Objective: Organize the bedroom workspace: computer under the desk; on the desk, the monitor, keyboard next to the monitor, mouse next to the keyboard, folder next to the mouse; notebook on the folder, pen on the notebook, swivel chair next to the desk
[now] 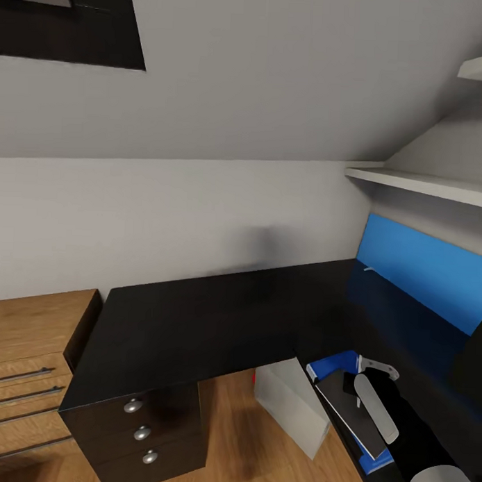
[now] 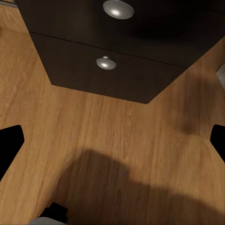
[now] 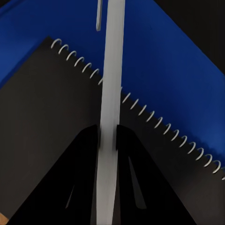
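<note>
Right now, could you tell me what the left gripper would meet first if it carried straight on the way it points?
Probably the wood plank floor, just short of the desk's black drawers; depth is unclear. The left gripper is open, holding nothing.

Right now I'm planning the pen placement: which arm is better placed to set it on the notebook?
Right: its gripper pinches the pen directly over the notebook; the left gripper hangs open above floor.
</note>
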### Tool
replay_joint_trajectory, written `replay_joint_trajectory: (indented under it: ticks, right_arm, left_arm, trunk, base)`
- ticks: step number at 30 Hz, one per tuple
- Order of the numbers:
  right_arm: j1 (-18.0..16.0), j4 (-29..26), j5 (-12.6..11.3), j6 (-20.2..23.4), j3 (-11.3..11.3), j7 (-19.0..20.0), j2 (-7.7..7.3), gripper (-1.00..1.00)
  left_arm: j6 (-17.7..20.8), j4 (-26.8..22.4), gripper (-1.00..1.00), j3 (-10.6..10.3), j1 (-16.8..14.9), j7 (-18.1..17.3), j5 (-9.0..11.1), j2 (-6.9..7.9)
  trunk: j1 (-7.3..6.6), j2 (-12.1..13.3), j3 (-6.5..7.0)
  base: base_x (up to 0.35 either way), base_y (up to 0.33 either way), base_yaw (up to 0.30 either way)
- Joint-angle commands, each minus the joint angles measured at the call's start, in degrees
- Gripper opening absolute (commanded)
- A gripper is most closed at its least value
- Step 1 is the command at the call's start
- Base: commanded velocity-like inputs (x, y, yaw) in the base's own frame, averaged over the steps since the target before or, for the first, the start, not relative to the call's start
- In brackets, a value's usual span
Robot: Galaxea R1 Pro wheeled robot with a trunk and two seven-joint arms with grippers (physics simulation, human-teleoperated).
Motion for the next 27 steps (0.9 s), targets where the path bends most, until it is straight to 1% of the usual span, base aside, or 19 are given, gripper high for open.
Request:
replay_joint_trajectory:
  ticks: [1, 7, 8, 10, 14, 17, 23, 27]
  right_arm:
    - [0.0, 0.0, -0.6, 0.0, 0.2, -0.7, -0.07, -1.0]
    - [0.0, 0.2, -0.5, -0.1, 0.4, -0.7, -0.01, -1.0]
    - [0.0, 0.2, -0.4, -0.1, 0.4, -0.7, 0.0, 1.0]
    - [0.0, 0.2, 0.6, -0.1, 0.4, -0.7, 0.08, 1.0]
    - [0.0, 0.2, 1.5, -0.1, 0.5, -0.7, 0.13, 1.0]
    - [0.0, 0.2, 1.7, -0.1, 0.4, -0.6, 0.11, 1.0]
    - [0.0, 0.1, 1.7, -0.1, 0.5, -0.6, 0.11, 1.0]
    - [0.0, 0.0, 1.7, -0.1, 0.5, -0.5, 0.13, 1.0]
  left_arm:
    - [-0.4, -0.1, 1.0, -0.3, 0.0, 0.3, 0.6, 0.08]
    - [-0.4, -0.1, 1.0, -0.2, 0.0, 0.4, 0.6, 0.08]
    - [-0.4, -0.1, 1.0, -0.2, 0.0, 0.4, 0.6, 0.08]
    - [-0.4, -0.1, 1.0, -0.2, 0.0, 0.4, 0.6, 0.08]
    - [-0.4, -0.1, 1.0, -0.2, 0.0, 0.4, 0.6, 0.08]
    - [-0.4, -0.1, 1.0, 0.0, 0.0, 0.4, 0.6, 0.08]
    - [-0.4, -0.1, 1.0, 1.1, 0.0, 0.3, 0.6, 0.08]
    - [-0.4, 0.0, 1.0, 1.3, 0.0, 0.3, 0.6, 0.08]
  trunk:
    - [0.01, 0.0, -0.06]
    - [0.01, 0.0, -0.06]
    - [0.01, 0.0, -0.06]
    - [0.01, 0.0, -0.06]
    - [0.01, 0.0, -0.06]
    - [0.01, 0.0, -0.06]
    - [0.01, 0.0, -0.06]
    - [0.01, 0.0, -0.06]
  base:
    - [-0.006, 0.0, 0.0]
    - [-0.001, 0.0, 0.0]
    - [0.0, 0.0, 0.0]
    - [0.0, 0.0, 0.0]
    - [0.0, 0.0, 0.0]
    - [0.0, 0.0, 0.0]
    - [0.0, 0.0, 0.0]
    - [0.0, 0.0, 0.0]
